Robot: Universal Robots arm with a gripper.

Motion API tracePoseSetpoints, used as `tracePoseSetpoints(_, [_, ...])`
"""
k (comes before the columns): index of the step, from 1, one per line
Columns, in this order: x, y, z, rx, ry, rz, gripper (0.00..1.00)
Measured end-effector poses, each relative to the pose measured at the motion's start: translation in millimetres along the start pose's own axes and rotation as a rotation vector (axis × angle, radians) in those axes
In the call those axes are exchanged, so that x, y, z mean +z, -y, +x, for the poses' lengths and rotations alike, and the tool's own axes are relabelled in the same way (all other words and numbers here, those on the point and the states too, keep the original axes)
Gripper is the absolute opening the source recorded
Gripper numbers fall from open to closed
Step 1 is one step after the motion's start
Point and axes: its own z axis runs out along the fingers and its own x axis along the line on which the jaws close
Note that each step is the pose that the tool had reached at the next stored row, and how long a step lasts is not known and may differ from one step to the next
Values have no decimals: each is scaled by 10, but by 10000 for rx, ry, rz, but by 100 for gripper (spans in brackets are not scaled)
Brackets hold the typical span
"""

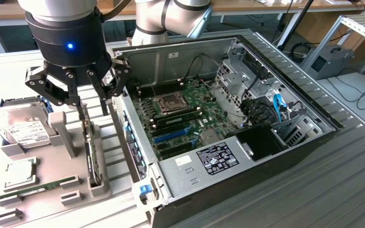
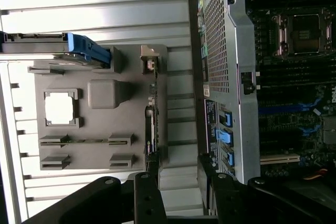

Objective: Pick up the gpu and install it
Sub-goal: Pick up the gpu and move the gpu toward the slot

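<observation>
1. The arm hangs in the upper left of the exterior view with its wrist vertical. The gripper [image 1: 89, 99] [image 2: 177, 170] points straight down over the grey holder [image 1: 65, 192] [image 2: 94, 129].
2. Its fingers are partly open and hold nothing. They hover just above the gpu [image 1: 91, 154] [image 2: 152, 116].
3. The gpu is a thin dark card seen edge-on. It stands on its edge in a slot of the holder at the lower left, between the hard drive [image 1: 19, 127] and the open computer case [image 1: 284, 99].

Even, bright room light in the exterior view; the wrist view's worktop [image 2: 94, 19] glares white, the claw [image 2: 177, 176] a dark silhouette.
</observation>
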Motion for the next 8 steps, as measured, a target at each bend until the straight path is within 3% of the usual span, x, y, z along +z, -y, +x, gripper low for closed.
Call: tracePoseSetpoints(8, [19, 0, 2, 0, 0, 0, 42])
